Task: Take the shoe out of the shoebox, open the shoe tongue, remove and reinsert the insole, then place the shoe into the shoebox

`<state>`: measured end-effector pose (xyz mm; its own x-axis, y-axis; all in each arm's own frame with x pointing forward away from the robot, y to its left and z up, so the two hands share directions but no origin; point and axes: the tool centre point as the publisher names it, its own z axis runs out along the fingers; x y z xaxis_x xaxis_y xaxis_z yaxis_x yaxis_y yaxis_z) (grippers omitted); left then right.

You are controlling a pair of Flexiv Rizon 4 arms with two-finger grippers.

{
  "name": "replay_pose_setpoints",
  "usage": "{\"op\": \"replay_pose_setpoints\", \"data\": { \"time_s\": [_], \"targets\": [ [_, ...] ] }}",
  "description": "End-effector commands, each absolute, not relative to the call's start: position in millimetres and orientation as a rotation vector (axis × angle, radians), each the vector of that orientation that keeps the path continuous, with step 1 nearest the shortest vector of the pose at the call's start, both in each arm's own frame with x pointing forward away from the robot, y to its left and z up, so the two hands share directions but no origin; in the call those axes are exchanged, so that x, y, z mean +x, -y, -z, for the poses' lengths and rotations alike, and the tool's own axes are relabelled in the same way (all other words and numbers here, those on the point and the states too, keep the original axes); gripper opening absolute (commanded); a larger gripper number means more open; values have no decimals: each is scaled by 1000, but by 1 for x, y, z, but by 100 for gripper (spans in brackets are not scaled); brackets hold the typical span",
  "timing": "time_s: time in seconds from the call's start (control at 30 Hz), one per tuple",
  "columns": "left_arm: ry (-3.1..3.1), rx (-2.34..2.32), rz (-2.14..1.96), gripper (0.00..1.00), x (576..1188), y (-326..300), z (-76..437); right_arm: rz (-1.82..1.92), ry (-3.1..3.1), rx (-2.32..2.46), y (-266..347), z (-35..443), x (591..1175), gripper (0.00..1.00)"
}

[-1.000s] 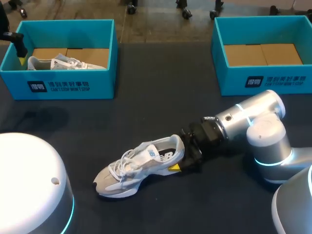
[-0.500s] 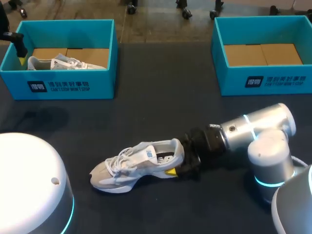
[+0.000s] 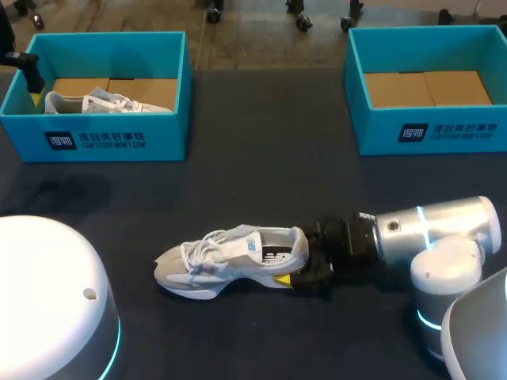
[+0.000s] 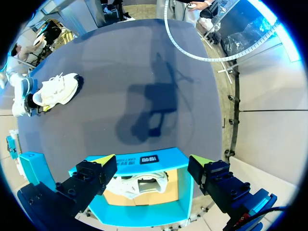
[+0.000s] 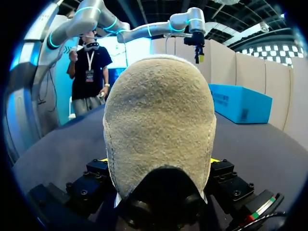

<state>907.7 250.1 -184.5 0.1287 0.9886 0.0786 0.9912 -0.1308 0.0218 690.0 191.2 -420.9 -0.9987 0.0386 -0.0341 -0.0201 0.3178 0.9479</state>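
Note:
A grey and white shoe [image 3: 230, 257] lies on its sole on the dark table, toe to the left. My right gripper [image 3: 299, 267] is shut on its heel, one yellow tip showing at the near side. In the right wrist view the suede heel [image 5: 159, 125] fills the space between the fingers of the right gripper [image 5: 159, 161]. My left gripper [image 3: 33, 85] hangs open over the left shoebox [image 3: 158, 134]. In the left wrist view the open left gripper [image 4: 153, 163] is above a second shoe [image 4: 137, 185] lying in that box.
An empty teal shoebox [image 3: 380, 134] stands at the back right. The left shoebox [image 4: 33, 166] holds the second shoe [image 3: 95, 101]. Dark tabletop [image 3: 261, 158] stretches between the boxes and the shoe. My left arm's white base [image 3: 47, 301] fills the near left corner.
My right arm swung toward the table's front right, turning the held shoe so it lies nearly level with its heel slightly further right. The left arm has kept still.

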Motion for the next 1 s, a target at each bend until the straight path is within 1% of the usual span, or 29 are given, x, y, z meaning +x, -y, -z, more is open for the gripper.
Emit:
{"op": "replay_pose_setpoints", "data": {
  "time_s": [0.03, 0.73, 0.8, 0.87, 0.97, 1.0],
  "targets": [
    [2047, -2335, 119, 100, 907, -250, 184, -1798, -2521, 11, -192, 420, 691, 0],
    [2047, -2335, 119, 100, 907, -250, 184, -1802, -2510, 9, -192, 420, 691, 0],
    [2099, -2295, 108, 100, 887, -238, 183, -1802, -2510, 9, -192, 420, 691, 0],
    [2247, -2063, 109, 100, 873, -225, 182, -1802, -2510, 9, -192, 420, 691, 0],
    [2623, -1303, 281, 100, 851, -201, 189, -1802, -2510, 9, -192, 420, 691, 0],
    [2672, -1278, 289, 100, 836, -195, 190, -1802, -2510, 9, -192, 420, 691, 0]
  ]
}}
